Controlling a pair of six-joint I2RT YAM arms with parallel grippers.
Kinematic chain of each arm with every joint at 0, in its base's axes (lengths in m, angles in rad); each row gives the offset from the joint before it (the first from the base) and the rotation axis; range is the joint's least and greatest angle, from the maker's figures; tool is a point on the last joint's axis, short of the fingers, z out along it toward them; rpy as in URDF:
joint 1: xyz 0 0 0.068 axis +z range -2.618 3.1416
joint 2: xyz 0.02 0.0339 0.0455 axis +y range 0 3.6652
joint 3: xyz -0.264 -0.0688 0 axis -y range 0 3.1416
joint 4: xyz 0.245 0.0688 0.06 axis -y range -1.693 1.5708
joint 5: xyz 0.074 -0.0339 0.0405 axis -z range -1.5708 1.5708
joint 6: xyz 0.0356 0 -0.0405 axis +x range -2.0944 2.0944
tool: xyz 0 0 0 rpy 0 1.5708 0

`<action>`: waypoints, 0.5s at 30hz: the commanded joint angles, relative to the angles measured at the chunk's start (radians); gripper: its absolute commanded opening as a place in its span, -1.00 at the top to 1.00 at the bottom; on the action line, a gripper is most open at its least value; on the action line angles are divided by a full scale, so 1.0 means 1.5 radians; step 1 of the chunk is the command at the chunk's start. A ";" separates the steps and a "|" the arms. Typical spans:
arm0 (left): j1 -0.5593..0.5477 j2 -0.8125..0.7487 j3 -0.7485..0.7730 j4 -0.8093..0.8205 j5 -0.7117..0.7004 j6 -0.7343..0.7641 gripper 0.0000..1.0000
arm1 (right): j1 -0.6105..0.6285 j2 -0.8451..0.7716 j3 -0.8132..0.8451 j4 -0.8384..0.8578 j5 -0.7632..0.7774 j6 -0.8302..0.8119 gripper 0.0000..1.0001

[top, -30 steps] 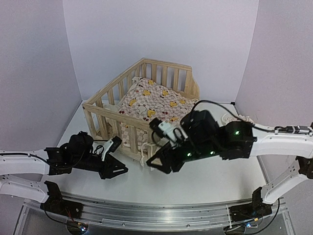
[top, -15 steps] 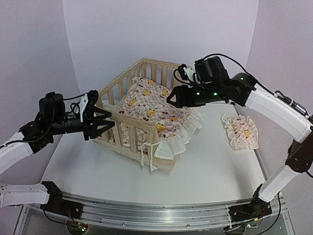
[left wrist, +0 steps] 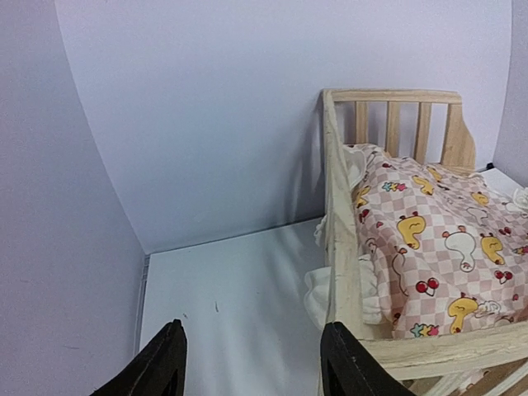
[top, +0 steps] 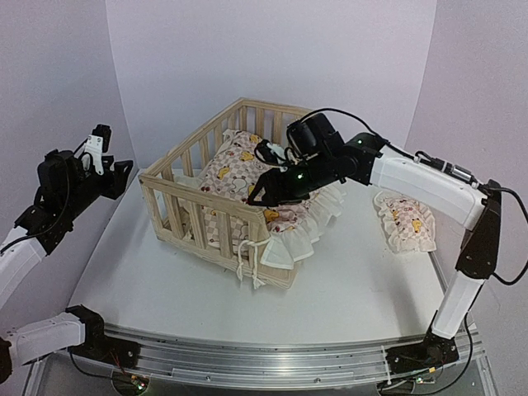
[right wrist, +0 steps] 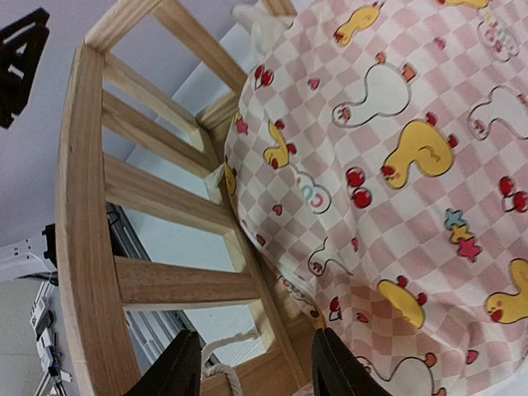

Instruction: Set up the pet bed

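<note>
Quick rundown of the setup: a white matte worktop (top: 346, 285) boxed in by plain pale walls (top: 272, 58) at the back and on both sides. A grooved aluminium rail (top: 264, 363) runs along the near edge where my arms are bolted on. The pet bed (top: 200, 195) sits on the worktop a bit left of centre, toward the back wall and turned at an angle, with its slatted railings upright. The pink-checkered duck cushion (top: 247, 169) lies inside it, and its cream frill spills out at the right front corner onto the worktop. The small matching pillow (top: 404, 221) lies flat off to the right, well apart from the bed and near the right wall.

My left hand (top: 118, 175) is up in the air by the left wall, clear of the bed. Its fingers (left wrist: 169, 367) are spread with nothing between them, just bare worktop below. My right hand (top: 257, 195) hangs over the cushion just inside the front railing, fingers parted and not clamped on anything I can make out. Can't tell if the tips touch the fabric.
</note>
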 commanded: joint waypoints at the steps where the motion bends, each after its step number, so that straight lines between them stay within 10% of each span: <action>1: 0.003 0.012 -0.015 -0.015 -0.077 0.007 -0.13 | 0.054 0.007 -0.011 0.027 -0.072 0.002 0.06; 15: 0.003 0.018 -0.023 -0.060 -0.057 0.005 -0.17 | 0.230 0.132 0.001 0.340 0.019 0.113 0.08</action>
